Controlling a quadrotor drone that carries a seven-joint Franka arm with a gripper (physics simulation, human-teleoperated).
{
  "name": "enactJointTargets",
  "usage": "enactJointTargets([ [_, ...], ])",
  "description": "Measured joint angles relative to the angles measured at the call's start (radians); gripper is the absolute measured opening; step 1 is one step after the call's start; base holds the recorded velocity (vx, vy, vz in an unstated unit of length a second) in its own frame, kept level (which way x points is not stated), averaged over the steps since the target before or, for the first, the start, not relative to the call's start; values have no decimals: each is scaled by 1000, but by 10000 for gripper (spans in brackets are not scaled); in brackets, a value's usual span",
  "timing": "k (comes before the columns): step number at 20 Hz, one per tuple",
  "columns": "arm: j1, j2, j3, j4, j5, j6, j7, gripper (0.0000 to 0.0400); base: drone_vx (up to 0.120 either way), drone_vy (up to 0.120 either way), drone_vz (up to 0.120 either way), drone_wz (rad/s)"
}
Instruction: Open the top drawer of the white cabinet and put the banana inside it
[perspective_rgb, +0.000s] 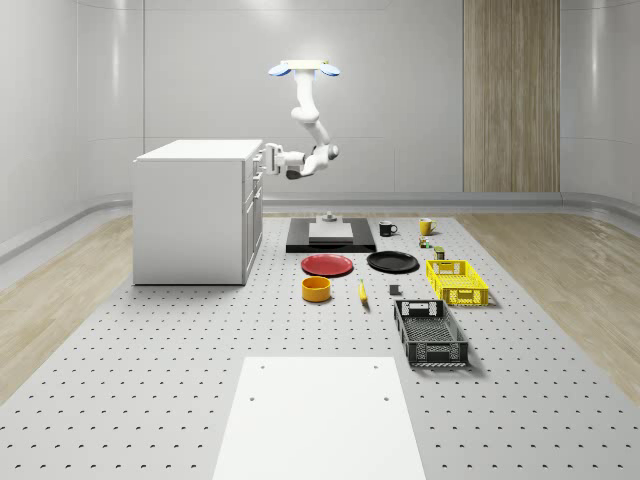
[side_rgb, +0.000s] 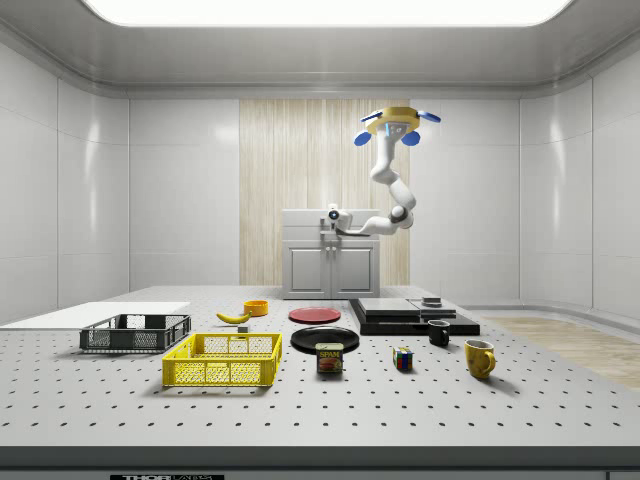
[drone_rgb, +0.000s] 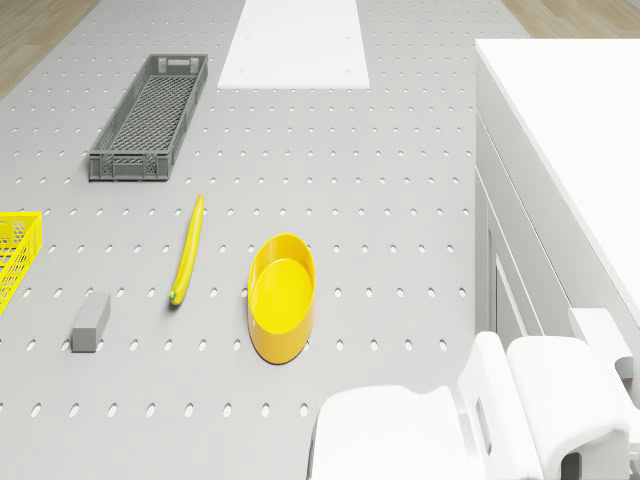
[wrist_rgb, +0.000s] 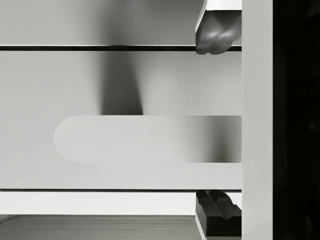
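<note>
side view shows the drone (side_rgb: 400, 122) hovering in the air beside the white cabinet (side_rgb: 330, 255), off toward the side view's right, with its arm bent down and across so the gripper (side_rgb: 334, 214) sits at the cabinet's upper front. wrist view looks straight at a drawer front with a long rounded handle (wrist_rgb: 145, 138); one fingertip (wrist_rgb: 216, 37) sits above the handle and the other below it, spread wide to either side with the handle between them, and i cannot tell whether either one touches it. the top drawer looks closed in the whole-scene view. the banana (perspective_rgb: 363, 293) lies on the perforated table (perspective_rgb: 150, 380), between the small yellow bowl (perspective_rgb: 317, 289) and a small grey block (perspective_rgb: 395, 290), well apart from the cabinet. drone view shows the yellow bowl with nothing in it. the dark grey crate (perspective_rgb: 431, 333) and the yellow crate (perspective_rgb: 457, 281) look empty too. the red plate (perspective_rgb: 328, 265) and the black plate (perspective_rgb: 392, 262) are bare. a black mug (side_rgb: 439, 332) and a yellow mug (side_rgb: 480, 358) stand near a colourful cube (side_rgb: 402, 359); what is inside the mugs cannot be seen. a tin (side_rgb: 330, 358) by the yellow crate carries a label that reads "spam".
</note>
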Motion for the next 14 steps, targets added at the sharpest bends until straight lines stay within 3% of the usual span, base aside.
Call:
enactJointTargets([
  [12,-51,46,58,5,62,-23,-31,400,0,0,0,0],
  [14,-65,47,71,11,59,-28,9,400,0,0,0,0],
])
